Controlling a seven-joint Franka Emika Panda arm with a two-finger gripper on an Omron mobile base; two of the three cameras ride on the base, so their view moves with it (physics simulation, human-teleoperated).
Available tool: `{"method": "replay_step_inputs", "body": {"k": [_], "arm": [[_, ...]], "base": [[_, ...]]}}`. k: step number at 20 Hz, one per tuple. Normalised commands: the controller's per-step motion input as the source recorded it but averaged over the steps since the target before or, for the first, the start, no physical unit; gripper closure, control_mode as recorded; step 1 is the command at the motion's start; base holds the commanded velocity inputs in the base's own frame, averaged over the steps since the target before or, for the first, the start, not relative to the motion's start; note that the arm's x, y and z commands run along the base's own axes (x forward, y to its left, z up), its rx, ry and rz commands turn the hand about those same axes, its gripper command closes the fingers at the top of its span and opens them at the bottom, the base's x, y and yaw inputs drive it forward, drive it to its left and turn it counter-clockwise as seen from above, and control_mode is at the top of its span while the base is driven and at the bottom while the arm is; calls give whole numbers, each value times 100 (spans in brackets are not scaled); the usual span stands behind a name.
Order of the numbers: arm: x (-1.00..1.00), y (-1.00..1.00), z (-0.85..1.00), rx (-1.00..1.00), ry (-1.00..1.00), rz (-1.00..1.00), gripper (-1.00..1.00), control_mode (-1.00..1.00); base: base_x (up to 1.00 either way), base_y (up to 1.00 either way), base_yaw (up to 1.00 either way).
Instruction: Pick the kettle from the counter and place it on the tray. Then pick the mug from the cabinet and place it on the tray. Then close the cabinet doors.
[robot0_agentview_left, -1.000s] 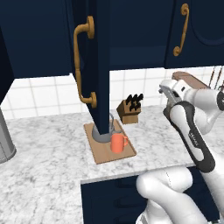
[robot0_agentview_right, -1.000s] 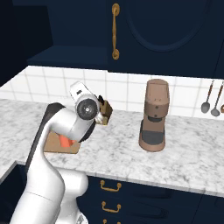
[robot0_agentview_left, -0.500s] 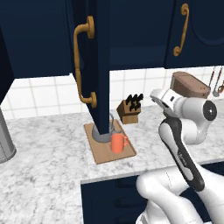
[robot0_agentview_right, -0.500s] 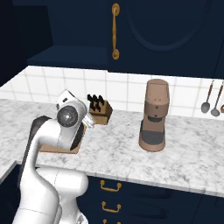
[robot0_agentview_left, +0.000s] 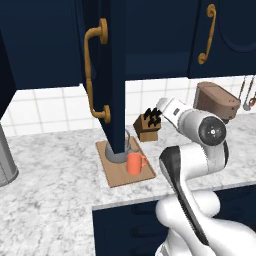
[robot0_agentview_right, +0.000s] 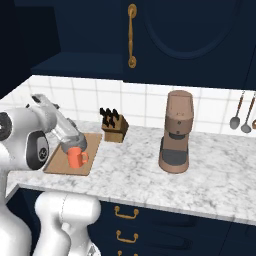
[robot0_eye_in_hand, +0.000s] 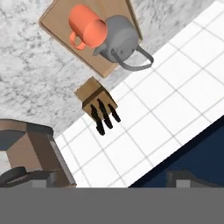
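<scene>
Two things sit on the tray (robot0_eye_in_hand: 57, 26): the kettle (robot0_eye_in_hand: 118, 40) and the mug (robot0_eye_in_hand: 86, 27), touching. The tray lies on the counter (robot0_agentview_left: 55, 190), below an open cabinet door (robot0_agentview_left: 112, 75). My pincer is released, empty.

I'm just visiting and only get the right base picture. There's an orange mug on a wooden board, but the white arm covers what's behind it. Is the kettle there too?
Observer: Yes. The hand view shows the grey kettle on the board, right beside the mug.
Visitor: Is the arm holding anything?
Observer: No. In the hand view the gripper is wide open with nothing between its tips, and it looks down on the board from a distance.
Visitor: Is the cupboard shut?
Observer: No. The left base view shows a door swung out over the counter, hiding part of the kettle.
</scene>
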Motion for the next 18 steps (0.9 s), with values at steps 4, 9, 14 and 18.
{"method": "replay_step_inputs", "body": {"k": [4, 9, 14, 18], "arm": [[-11, 37, -56, -13, -16, -18, -100, -100], [33, 0, -31, -4, -20, -8, -100, -100], [41, 0, -13, -4, -10, -10, -100, -100], [-24, 48, -5, -8, -18, -47, -100, -100]], "base": [[0, 0, 0], [0, 0, 0], [0, 0, 0], [0, 0, 0]]}}
